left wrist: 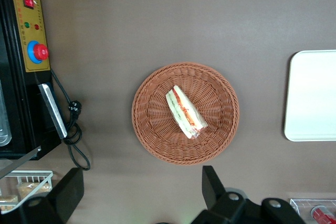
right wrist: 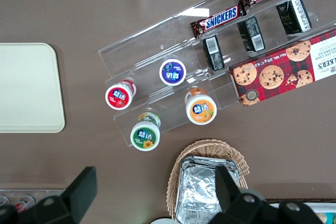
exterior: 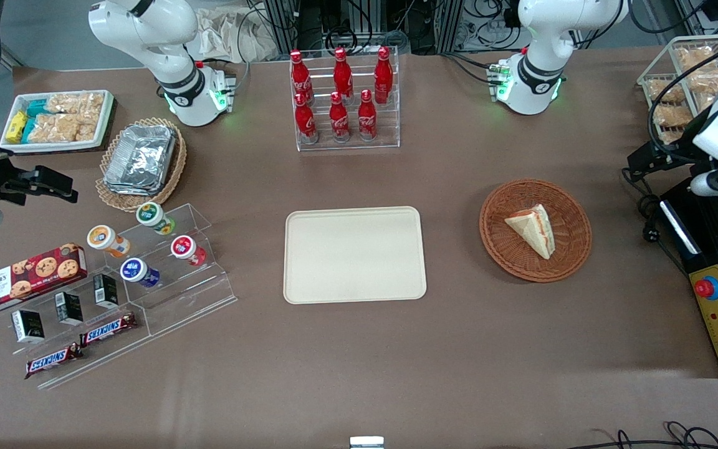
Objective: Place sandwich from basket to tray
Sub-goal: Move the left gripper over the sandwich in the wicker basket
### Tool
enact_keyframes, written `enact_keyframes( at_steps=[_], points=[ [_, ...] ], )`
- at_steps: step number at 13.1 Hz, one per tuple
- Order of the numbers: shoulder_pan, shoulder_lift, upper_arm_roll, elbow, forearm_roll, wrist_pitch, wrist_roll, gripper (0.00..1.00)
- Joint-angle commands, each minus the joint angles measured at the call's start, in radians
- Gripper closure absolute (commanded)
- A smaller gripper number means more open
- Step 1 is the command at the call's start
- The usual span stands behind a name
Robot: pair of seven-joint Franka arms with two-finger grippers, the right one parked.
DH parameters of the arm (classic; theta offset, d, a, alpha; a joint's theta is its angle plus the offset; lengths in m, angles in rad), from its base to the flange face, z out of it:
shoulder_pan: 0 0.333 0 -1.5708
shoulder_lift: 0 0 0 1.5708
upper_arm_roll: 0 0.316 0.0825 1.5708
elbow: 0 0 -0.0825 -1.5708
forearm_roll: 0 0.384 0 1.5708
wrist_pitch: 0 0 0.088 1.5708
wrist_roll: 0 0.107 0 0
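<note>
Front view: tool (left wrist: 142, 195) open above basket (exterior: 508, 249), tray (exterior: 354, 254) apart.

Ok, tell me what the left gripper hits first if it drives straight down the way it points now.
Probably the basket, near its rim, or the bare table just beside it. The open gripper hangs high above, aimed downward, and the sandwich lies nearer the basket's middle. Depth is uncertain.

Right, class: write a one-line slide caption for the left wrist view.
Open gripper hovering above the sandwich lying in its basket, tray waiting nearby.
</note>
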Motion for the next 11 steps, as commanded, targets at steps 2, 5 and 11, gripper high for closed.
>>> enact_keyframes(
  at_steps=[2,5,11],
  points=[
    [0.007,0.036,-0.015,0.038,-0.020,-0.031,0.004,0.00],
    [-0.001,0.065,-0.019,0.008,-0.023,-0.040,-0.158,0.00],
    [-0.015,-0.106,-0.066,-0.502,-0.026,0.398,-0.572,0.00]
  ],
)
